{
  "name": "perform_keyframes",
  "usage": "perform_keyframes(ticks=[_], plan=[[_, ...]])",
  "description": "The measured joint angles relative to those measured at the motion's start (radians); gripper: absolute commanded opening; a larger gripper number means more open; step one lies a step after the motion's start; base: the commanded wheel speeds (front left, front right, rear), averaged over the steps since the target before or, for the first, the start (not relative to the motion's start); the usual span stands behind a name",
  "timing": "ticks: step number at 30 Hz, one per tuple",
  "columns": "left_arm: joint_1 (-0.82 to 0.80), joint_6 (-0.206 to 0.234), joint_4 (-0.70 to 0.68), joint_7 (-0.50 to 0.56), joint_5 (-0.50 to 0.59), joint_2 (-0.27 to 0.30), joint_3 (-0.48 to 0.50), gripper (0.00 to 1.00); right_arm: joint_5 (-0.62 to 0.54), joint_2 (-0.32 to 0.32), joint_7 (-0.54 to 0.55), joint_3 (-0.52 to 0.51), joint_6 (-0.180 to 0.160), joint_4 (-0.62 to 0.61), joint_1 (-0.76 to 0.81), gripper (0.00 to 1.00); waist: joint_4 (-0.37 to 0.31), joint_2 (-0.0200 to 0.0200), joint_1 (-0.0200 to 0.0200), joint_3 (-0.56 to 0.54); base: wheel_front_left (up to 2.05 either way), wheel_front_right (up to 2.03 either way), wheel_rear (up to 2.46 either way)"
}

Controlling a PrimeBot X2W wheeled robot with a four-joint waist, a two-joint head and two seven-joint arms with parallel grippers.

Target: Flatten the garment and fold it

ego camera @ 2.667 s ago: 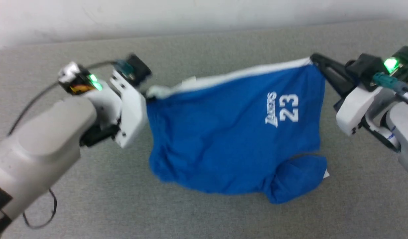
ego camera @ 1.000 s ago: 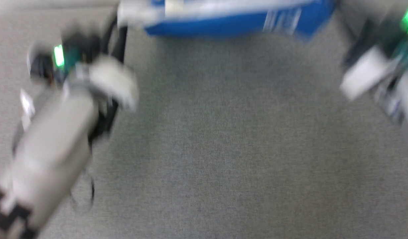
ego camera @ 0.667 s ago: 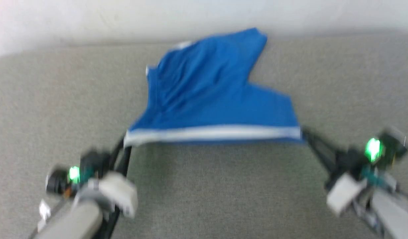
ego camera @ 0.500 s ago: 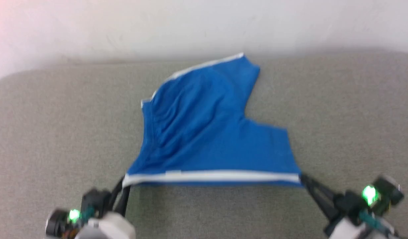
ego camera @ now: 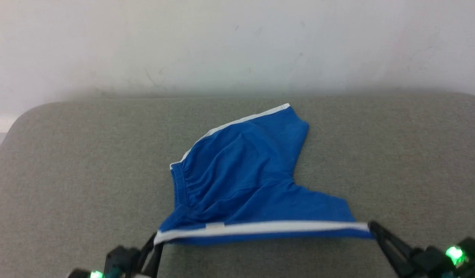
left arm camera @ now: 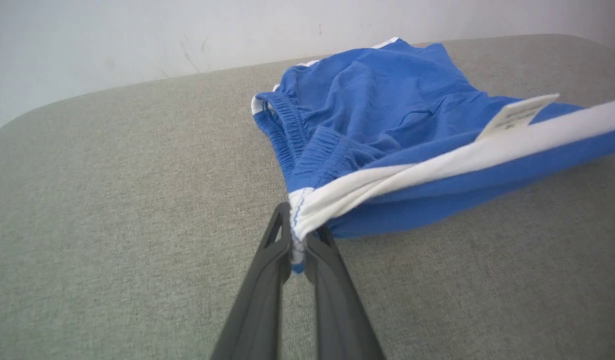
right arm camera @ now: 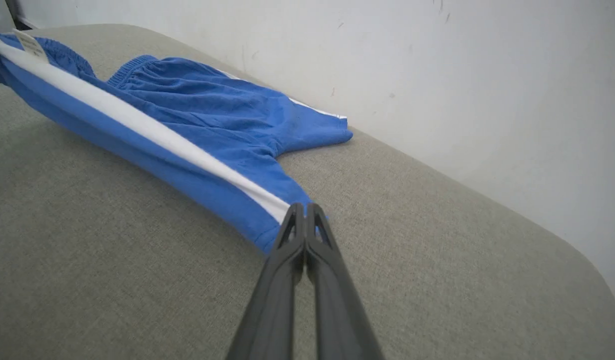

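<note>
Head view showed the garment (ego camera: 241,173) lying at the middle of the worktop (ego camera: 67,154), its white-striped near edge stretched between the left tool (ego camera: 155,241) and right tool (ego camera: 372,226), each clamped on a corner

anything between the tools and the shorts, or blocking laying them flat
Nothing visible. The left tool and right tool each pinch the striped edge of the shorts; no other object lies on the grey surface.
</note>
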Motion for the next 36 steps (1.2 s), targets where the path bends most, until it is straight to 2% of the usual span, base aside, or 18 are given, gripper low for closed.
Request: perform_keyframes(ticks=[4, 8, 13, 16, 21, 25, 30, 34, 35, 36], plan=[[-0.125, -0.041, 0.014, 0.027, 0.031, -0.002, -0.001, 0.00, -0.007, -0.036, 0.027, -0.004, 0.000, -0.012, -0.127, 0.00, 0.014, 0.0000, 0.0003, 0.027, 0.00, 0.00, 0.00], [-0.271, -0.112, 0.079, 0.057, 0.058, -0.014, -0.003, 0.00, 0.012, -0.086, 0.073, 0.030, 0.000, 0.007, -0.293, 0.00, 0.031, 0.0000, 0.0003, 0.066, 0.00, 0.00, 0.00], [-0.435, -0.188, 0.198, 0.067, 0.069, -0.072, 0.003, 0.00, 0.068, -0.160, 0.123, 0.121, 0.000, 0.098, -0.548, 0.00, 0.054, 0.0000, 0.0004, 0.137, 0.00, 0.00, 0.00], [-0.515, -0.218, 0.271, 0.059, 0.069, -0.111, 0.011, 0.00, 0.106, -0.171, 0.154, 0.178, 0.000, 0.177, -0.723, 0.00, 0.069, 0.0000, 0.0005, 0.189, 0.00, 0.00, 0.00], [-0.623, -0.254, 0.385, 0.026, 0.066, -0.179, 0.031, 0.00, 0.146, -0.166, 0.196, 0.308, 0.000, 0.347, -1.002, 0.00, 0.096, 0.0000, 0.0006, 0.286, 0.00, 0.00, 0.00], [-0.675, -0.282, 0.470, 0.007, 0.066, -0.226, 0.029, 0.00, 0.174, -0.136, 0.224, 0.430, 0.000, 0.505, -1.178, 0.00, 0.121, -0.0001, 0.0006, 0.362, 0.00, 0.00, 0.00], [-0.713, -0.314, 0.544, -0.017, 0.066, -0.275, 0.026, 0.00, 0.200, -0.089, 0.214, 0.568, 0.000, 0.677, -1.309, 0.00, 0.156, 0.0000, 0.0005, 0.442, 0.00, 0.00, 0.00], [-0.732, -0.323, 0.575, -0.037, 0.070, -0.302, 0.026, 0.00, 0.243, -0.056, 0.197, 0.644, 0.000, 0.793, -1.341, 0.00, 0.191, 0.0000, 0.0004, 0.478, 0.00, 0.00, 0.00], [-0.733, -0.325, 0.579, -0.040, 0.071, -0.307, 0.026, 0.29, 0.254, -0.051, 0.181, 0.656, 0.000, 0.813, -1.345, 0.10, 0.200, 0.0000, 0.0004, 0.482, 0.00, 0.00, 0.00], [-0.733, -0.324, 0.581, -0.044, 0.072, -0.312, 0.026, 1.00, 0.264, -0.048, 0.166, 0.668, 0.000, 0.830, -1.348, 0.35, 0.208, 0.0000, 0.0003, 0.485, 0.00, 0.00, 0.00]])
